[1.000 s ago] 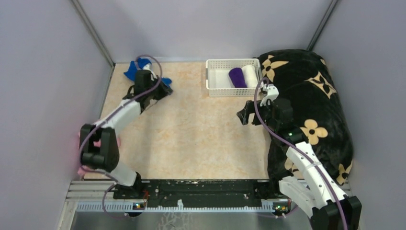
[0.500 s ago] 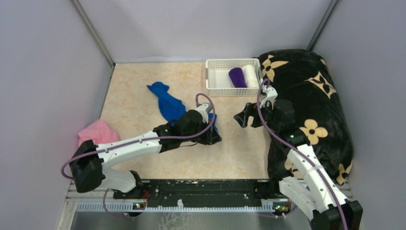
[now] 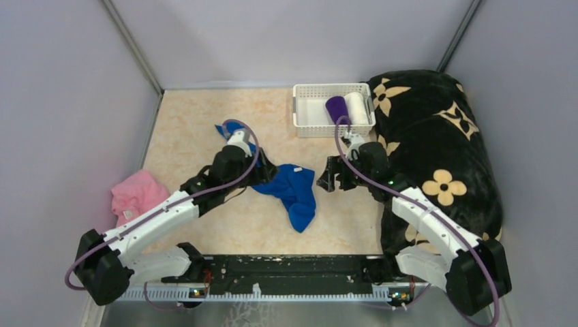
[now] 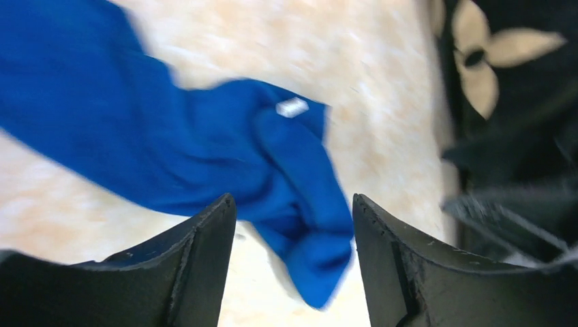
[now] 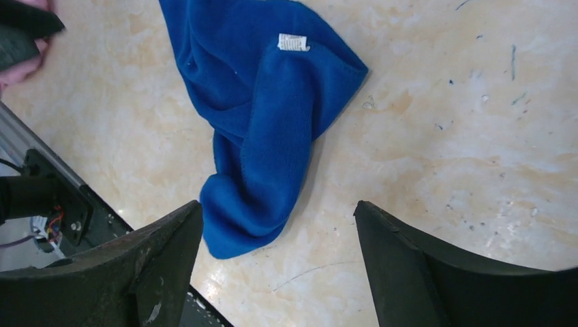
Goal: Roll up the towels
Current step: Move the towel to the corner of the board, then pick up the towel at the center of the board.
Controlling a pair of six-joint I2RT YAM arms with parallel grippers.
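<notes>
The bright blue towel lies crumpled and unrolled near the middle of the table, with its white tag facing up. My left gripper is open above its middle. In the left wrist view the blue towel lies on the table beyond the open left gripper, and nothing is held. My right gripper is open just right of the towel. The right wrist view shows the blue towel below and ahead of the empty right gripper. A dark purple towel and a cream-white towel lie rolled in the basket.
The white basket stands at the back, right of centre. A big black blanket with beige flowers fills the right side, beside my right arm. A pink cloth lies at the left edge. Grey walls enclose the table.
My left gripper dragged the blue towel from the far left corner to the middle, opened and let it go, then drew back left. My right gripper moved left toward the towel.
</notes>
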